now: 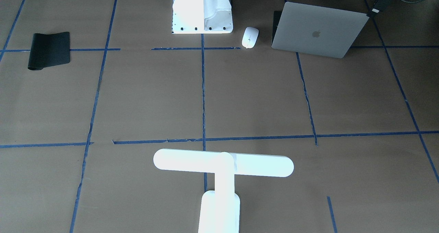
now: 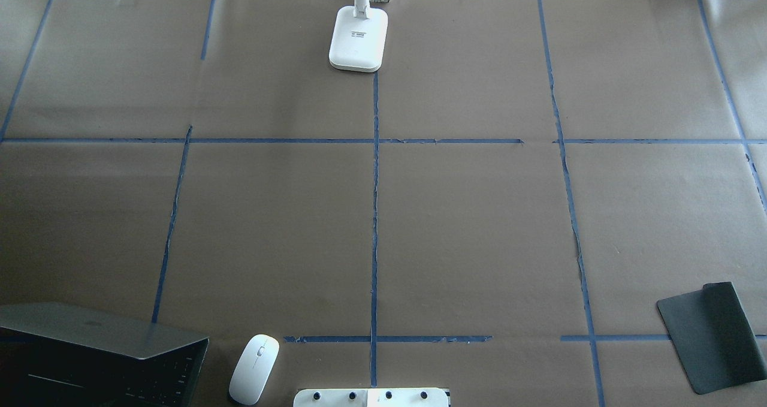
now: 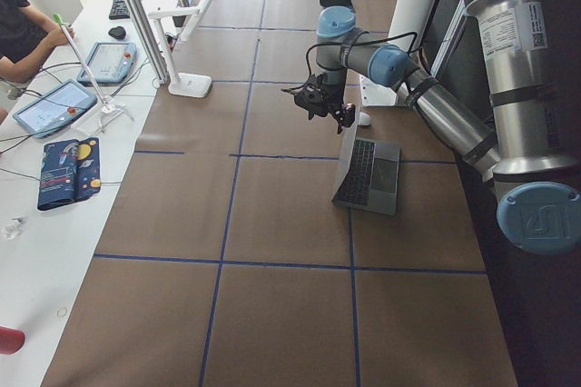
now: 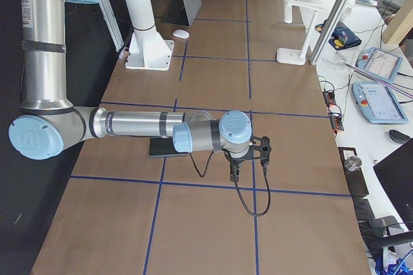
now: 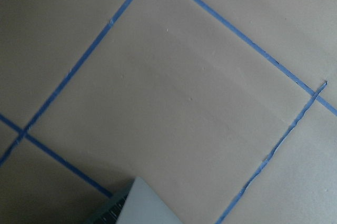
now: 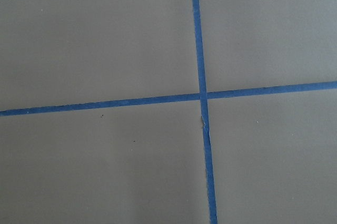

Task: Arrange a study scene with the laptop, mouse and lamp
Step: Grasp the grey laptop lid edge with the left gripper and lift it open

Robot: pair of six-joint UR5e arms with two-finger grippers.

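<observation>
Likely lid-opening step: left gripper (image 3: 329, 113) hovers over thin grey metal laptop (image 3: 368, 169), jaws open; next, small white oval mouse (image 1: 250, 37) beside it needs low pinch.

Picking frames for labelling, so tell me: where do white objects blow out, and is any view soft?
Exterior front-facing: the lamp and the pedestal are overexposed, surface detail washed out. Overhead exterior: pale sheen on the laptop lid. Left wrist-mounted: the laptop's corner looks soft. Right wrist-mounted: evenly lit, tape lines crisp.
</observation>
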